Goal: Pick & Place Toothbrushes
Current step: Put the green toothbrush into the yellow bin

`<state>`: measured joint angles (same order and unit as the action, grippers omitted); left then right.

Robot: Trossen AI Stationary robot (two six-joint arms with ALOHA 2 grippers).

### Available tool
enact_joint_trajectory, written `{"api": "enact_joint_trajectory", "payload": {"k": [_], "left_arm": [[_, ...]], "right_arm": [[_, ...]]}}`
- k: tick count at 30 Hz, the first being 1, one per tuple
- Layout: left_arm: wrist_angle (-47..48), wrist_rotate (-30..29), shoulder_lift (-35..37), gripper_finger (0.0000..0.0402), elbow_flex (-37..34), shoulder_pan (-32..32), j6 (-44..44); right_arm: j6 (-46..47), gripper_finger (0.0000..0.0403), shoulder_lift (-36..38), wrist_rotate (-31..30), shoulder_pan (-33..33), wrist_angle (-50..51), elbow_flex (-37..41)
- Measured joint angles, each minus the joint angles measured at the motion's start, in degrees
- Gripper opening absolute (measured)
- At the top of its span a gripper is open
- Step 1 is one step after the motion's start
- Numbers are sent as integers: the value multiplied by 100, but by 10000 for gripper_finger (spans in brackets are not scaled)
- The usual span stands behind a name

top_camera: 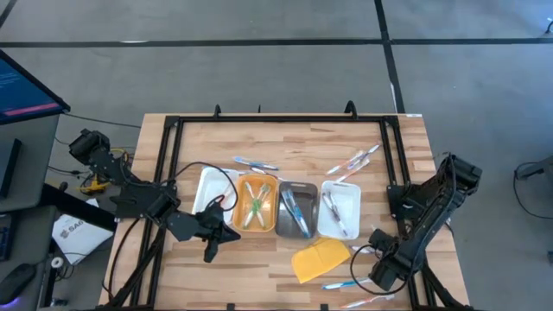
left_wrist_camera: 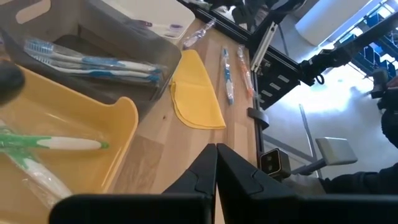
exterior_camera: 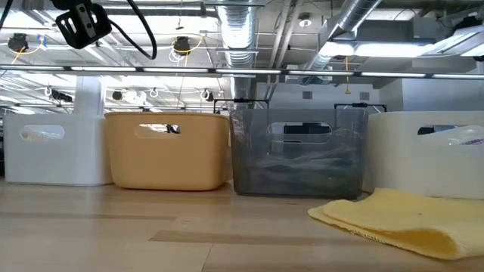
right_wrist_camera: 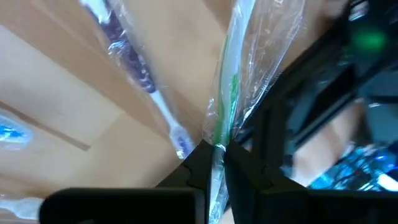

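Wrapped in clear film, a green toothbrush [right_wrist_camera: 225, 106] sat between the closed fingers of the right gripper [right_wrist_camera: 214, 152], which were clamped on it near one end. A purple toothbrush [right_wrist_camera: 140, 74] lay just beside it on the wooden table [top_camera: 285, 147], also wrapped.

Risk assessment: the grip appeared to bear on loose film as much as on the handle. If so, the brush could slide inside the wrap or swing during a lift. The neighbouring purple brush lay close enough that its wrapper might catch and drag. The black frame rail ran just beside the grip point, so a lift angled toward it could strike it.

Arm pose: in the overhead view the right arm reached down to the near right corner of the table, its gripper low over the loose brushes near the yellow pad [top_camera: 320, 259]. The left gripper [top_camera: 210, 238] hung beside the white tray [top_camera: 206, 181], near the orange tray [top_camera: 245, 220], with jaws together and nothing in them.

Sorted brushes already lay in the orange tray, the grey tray [top_camera: 304, 187] and the right-hand white tray [top_camera: 350, 192]; others remained loose on the table.
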<state>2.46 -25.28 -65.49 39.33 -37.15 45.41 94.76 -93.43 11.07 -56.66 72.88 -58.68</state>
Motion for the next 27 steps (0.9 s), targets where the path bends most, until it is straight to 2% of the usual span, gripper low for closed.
{"api": "enact_joint_trajectory", "payload": {"k": [4,8,13,16,19,22,25,27], "left_arm": [[0,0,0,1,-2,0,-4],[0,0,0,1,-2,0,-13],[0,-26,0,1,0,0,-48],[0,-22,1,1,0,-7,-71],[2,-18,2,1,0,-67,-288],[2,6,2,1,0,-135,-447],[2,4,2,1,0,-200,-513],[2,2,2,1,0,-241,-515]], "right_arm": [[-84,9,0,-678,-36,852,-460],[47,14,37,-2150,-23,1735,-1115],[-459,17,535,-4006,293,1102,-1515],[-1124,6,881,-4721,681,574,-1523],[-2193,10,1145,-5112,1204,-133,-1526],[-3765,12,1272,-5248,1818,-1238,-1526],[-5347,7,1213,-4967,2397,-2600,-1526],[-6072,5,1081,-4440,2770,-3401,-1526]]}}
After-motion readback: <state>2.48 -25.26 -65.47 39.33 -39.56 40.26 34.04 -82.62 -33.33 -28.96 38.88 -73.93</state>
